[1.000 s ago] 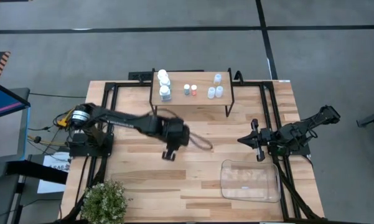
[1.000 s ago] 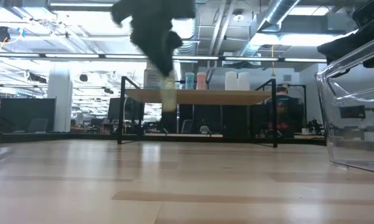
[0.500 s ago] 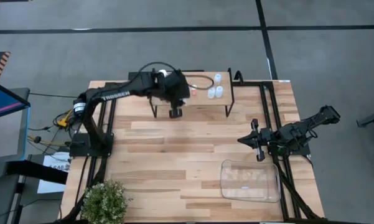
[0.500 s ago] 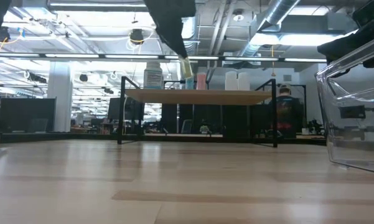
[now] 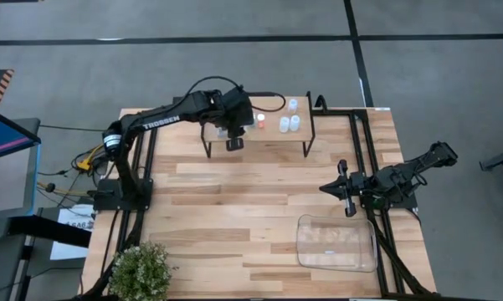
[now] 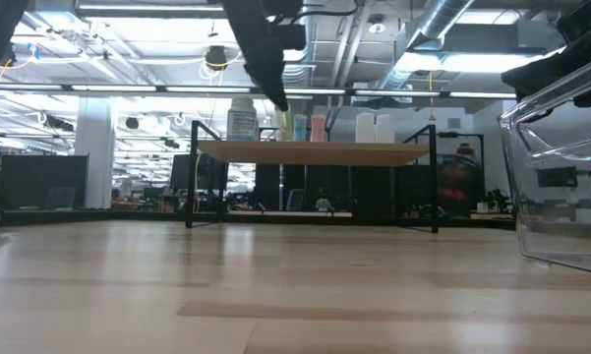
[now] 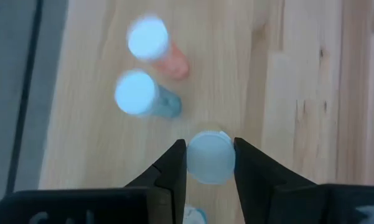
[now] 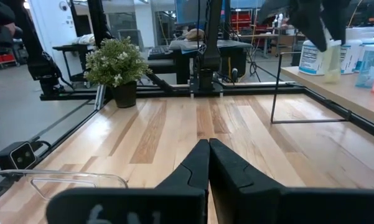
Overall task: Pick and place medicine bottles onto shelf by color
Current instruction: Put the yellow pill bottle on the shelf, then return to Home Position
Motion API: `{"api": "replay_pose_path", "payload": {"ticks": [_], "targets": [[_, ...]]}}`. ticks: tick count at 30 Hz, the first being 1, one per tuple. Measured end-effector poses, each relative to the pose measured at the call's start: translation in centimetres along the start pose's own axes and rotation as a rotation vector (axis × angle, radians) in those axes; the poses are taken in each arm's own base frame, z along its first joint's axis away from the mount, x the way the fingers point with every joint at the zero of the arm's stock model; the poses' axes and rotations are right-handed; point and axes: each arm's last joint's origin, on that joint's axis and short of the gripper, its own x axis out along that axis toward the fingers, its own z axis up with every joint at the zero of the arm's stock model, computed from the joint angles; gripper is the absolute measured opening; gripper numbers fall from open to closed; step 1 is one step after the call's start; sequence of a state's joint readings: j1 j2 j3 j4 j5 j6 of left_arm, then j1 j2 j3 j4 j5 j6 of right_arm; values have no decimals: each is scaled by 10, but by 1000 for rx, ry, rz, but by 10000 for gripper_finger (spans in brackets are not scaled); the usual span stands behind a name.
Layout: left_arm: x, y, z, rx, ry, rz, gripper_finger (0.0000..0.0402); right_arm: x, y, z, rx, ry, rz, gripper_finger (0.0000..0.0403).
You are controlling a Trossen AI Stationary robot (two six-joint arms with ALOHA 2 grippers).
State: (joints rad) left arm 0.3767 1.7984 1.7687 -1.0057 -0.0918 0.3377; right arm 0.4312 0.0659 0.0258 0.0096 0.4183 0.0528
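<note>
**Shelf** [image 5: 272, 134]: low rack with a light wooden top board on thin black legs, standing at the far edge of the counter [image 5: 234, 217]. All places below are given relative to it.

**Left gripper** [image 5: 234, 134]: over the shelf's left-middle section, arm reaching across from the counter's left side. Jaws pinching a small bottle [image 7: 210, 157] by its sides, round pale cap facing the wrist camera. The bottle hangs upright just above the board, evidently so it can be set down on its base. Whether it already touches the board cannot be told.

**Blue-tinted bottle** [image 7: 140, 96] and **orange-tinted bottle** [image 7: 155, 45]: standing on the shelf just beside the held bottle, close together, white caps up. The held bottle is probably being added to this row of small tinted ones.

**White bottles** [image 6: 242, 120]: chunkier, toward the shelf's left end, largely hidden under the arm from above.

**Clear bottles** [image 5: 290, 117]: three in a cluster at the shelf's right end, apart from the tinted row, so grouping by colour seems well advanced.

**Right gripper** [image 8: 208, 163]: parked well in front of the shelf, on the counter's right side, jaws pressed together, holding nothing.

**Clear tray** [image 5: 336, 244]: on the counter in front of the shelf, near the right gripper; no bottle can be made out inside it.
</note>
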Motion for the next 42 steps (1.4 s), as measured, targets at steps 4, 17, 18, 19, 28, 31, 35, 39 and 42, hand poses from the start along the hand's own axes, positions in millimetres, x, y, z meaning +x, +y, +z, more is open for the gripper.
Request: {"api": "replay_pose_path", "payload": {"ticks": [4, 17, 18, 19, 28, 31, 35, 39, 42], "targets": [[0, 1, 3, 23, -21, 8, 83, 0, 0, 0, 0, 0, -1, 33], [0, 9, 2, 5, -26, 47, 119, 0, 0, 0, 0, 0, 0, 33], [0, 8, 2, 5, -25, 47, 127, 0, 0, 0, 0, 0, -1, 33], [0, 9, 2, 5, -24, 48, 134, 0, 0, 0, 0, 0, 0, 33], [0, 10, 2, 11, -25, 51, 159, 0, 0, 0, 0, 0, -1, 33], [0, 10, 2, 14, -26, 51, 163, 0, 0, 0, 0, 0, 0, 33], [-11, 13, 8, 13, -65, 64, 171, 0, 0, 0, 0, 0, -1, 33], [-34, 18, 20, 15, -145, 92, 181, 0, 0, 0, 0, 0, 0, 33], [-56, 17, 31, -40, -215, 89, 186, 0, 0, 0, 0, 0, -1, 33]]}}
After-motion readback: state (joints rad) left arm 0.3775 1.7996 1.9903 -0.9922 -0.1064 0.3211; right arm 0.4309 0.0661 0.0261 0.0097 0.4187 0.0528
